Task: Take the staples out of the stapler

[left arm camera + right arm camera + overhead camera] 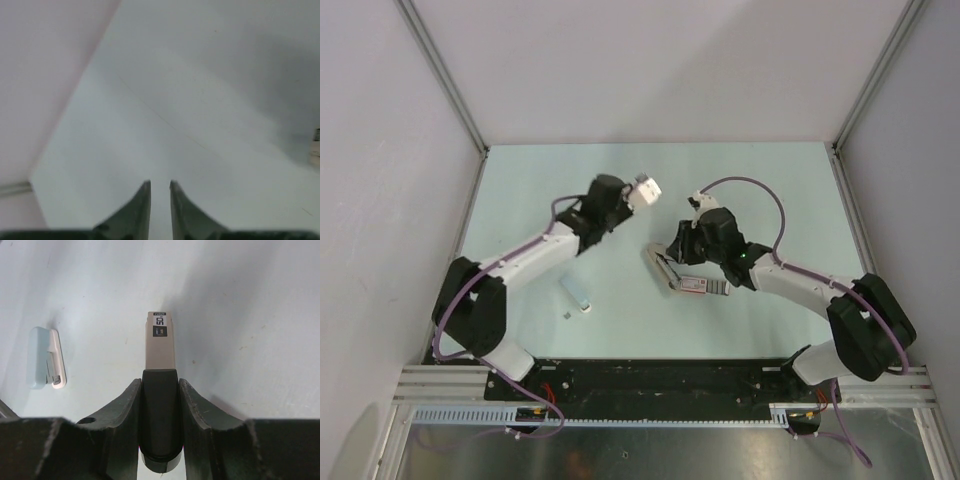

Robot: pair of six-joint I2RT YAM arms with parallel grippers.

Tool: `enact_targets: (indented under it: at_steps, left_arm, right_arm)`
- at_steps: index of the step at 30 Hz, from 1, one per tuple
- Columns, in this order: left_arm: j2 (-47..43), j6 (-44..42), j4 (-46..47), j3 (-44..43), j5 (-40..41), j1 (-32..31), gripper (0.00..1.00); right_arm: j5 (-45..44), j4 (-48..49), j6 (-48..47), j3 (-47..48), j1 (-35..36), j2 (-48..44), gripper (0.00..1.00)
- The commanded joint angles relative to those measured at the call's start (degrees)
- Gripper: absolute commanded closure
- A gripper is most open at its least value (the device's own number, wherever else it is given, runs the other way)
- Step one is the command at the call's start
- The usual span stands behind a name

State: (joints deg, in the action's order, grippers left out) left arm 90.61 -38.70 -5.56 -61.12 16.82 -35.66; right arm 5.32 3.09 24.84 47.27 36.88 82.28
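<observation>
My right gripper [159,382] is shut on the stapler [160,340], a beige-white bar with a black rear part and a "50" label, held low over the table. In the top view the stapler [655,261] sticks out of that gripper [674,258] toward the lower left. My left gripper [645,189] is raised at the middle of the table; in its wrist view [160,184] the jaws stand a narrow gap apart with nothing between them. No staples show clearly; a tiny grey bit [567,315] lies on the table.
A small pale blue and white piece [577,295] lies left of centre, and also shows in the right wrist view [46,365]. A small flat red-and-white box [695,287] lies under the right arm. Grey walls enclose the table [770,180].
</observation>
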Motion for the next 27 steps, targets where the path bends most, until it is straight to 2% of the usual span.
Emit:
enact_targets:
  at_steps: [1, 4, 8, 13, 19, 27]
  left_arm:
    - [-3.41, 23.41, -23.98, -7.97, -26.98, 6.91, 0.66]
    - [-4.68, 27.90, -26.04, -7.19, -38.09, 9.37, 0.53]
    - [-5.28, 31.40, -26.57, -4.96, -47.72, 11.20, 0.41]
    - [-2.53, 34.86, -26.58, -3.73, -59.27, 13.47, 0.36]
    - [-0.94, 33.84, -26.06, -1.53, -64.87, 13.66, 0.34]
    - [0.15, 33.67, -23.56, -0.75, -65.68, 13.70, 0.33]
  right_arm:
    - [-9.05, 9.23, 3.62, 4.10, 4.56, -0.12, 1.00]
    - [-15.71, 9.96, 6.38, 5.79, 6.79, 0.83, 1.00]
    - [-21.34, 10.77, 9.58, 7.78, 7.91, 1.55, 1.00]
    - [-26.46, 10.86, 12.23, 10.34, 9.27, 2.29, 1.00]
    - [-30.93, 10.86, 14.00, 12.61, 11.43, 3.30, 1.00]
    - [-30.60, 12.24, 17.04, 13.32, 12.26, 3.60, 1.00]
